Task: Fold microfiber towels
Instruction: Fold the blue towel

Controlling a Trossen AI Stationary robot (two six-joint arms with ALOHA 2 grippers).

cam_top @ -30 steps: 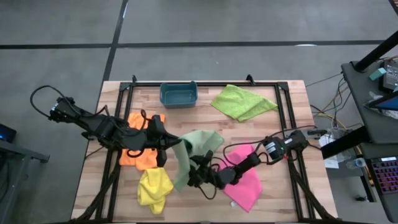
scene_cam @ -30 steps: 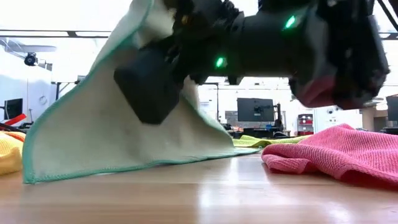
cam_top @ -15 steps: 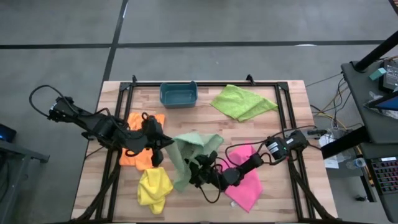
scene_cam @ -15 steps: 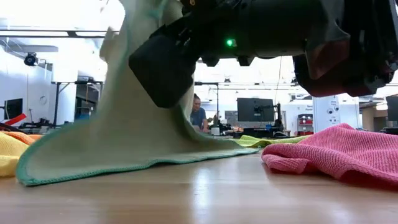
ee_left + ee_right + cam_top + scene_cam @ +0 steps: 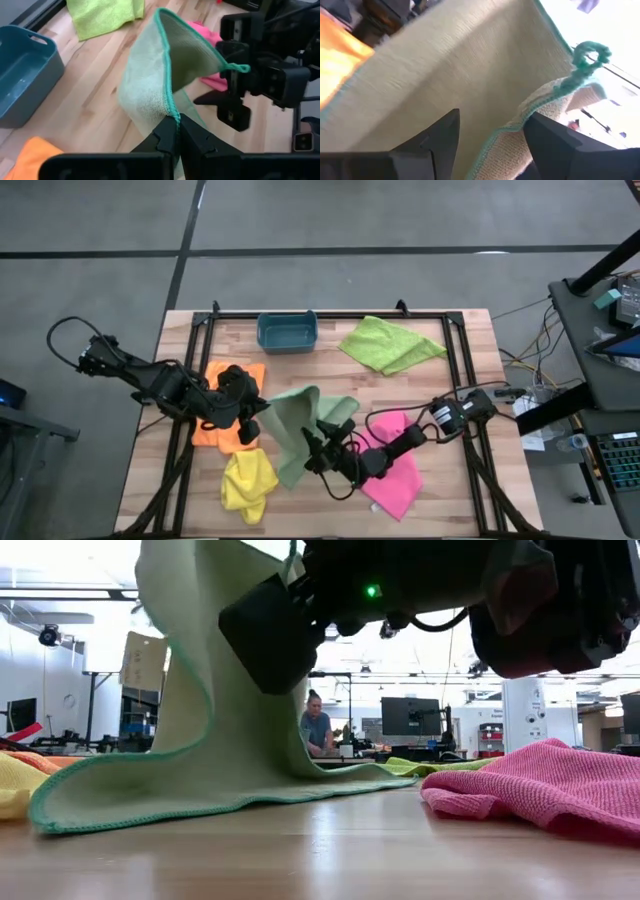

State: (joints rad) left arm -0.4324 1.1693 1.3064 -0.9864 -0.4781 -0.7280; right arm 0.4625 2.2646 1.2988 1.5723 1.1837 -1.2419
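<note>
The pale mint green towel [image 5: 295, 430] stands raised at the table's middle, its lower hem [image 5: 200, 802] lying on the wood. My left gripper [image 5: 176, 131] is shut on its teal hem, at the towel's left. At the towel's near right, my right gripper [image 5: 490, 140] is open, with the looped corner [image 5: 587, 55] at one finger. The orange towel [image 5: 210, 435] lies under my left arm, the yellow towel [image 5: 248, 480] near the front, the pink towel [image 5: 395, 475] under my right arm, and the lime green towel [image 5: 390, 345] at the far right. My left gripper pinches the mint towel's teal hem [image 5: 172, 114] between its two shut fingers, coming from the table's left and slanting down. The cloth rises from the fingers in a folded sheet, slack. My right gripper is open. The towel's looped corner [image 5: 235, 66] lies over one finger [image 5: 555, 135], and the hem [image 5: 507, 131] runs between the two fingers. The cloth hangs from there.
A teal bin [image 5: 287, 332] stands at the table's far edge, left of the lime green towel. A black frame [image 5: 455, 380] runs around the work area. Bare wood lies between the bin and the mint towel. A person [image 5: 318, 728] sits in the room beyond.
My left gripper has tipped downward and drawn back a little toward the table's left with the hem. My right gripper has risen slightly. Between them the mint towel has slackened from a wide sheet into a bellied, folded one; its lower hem has stayed on the table.
</note>
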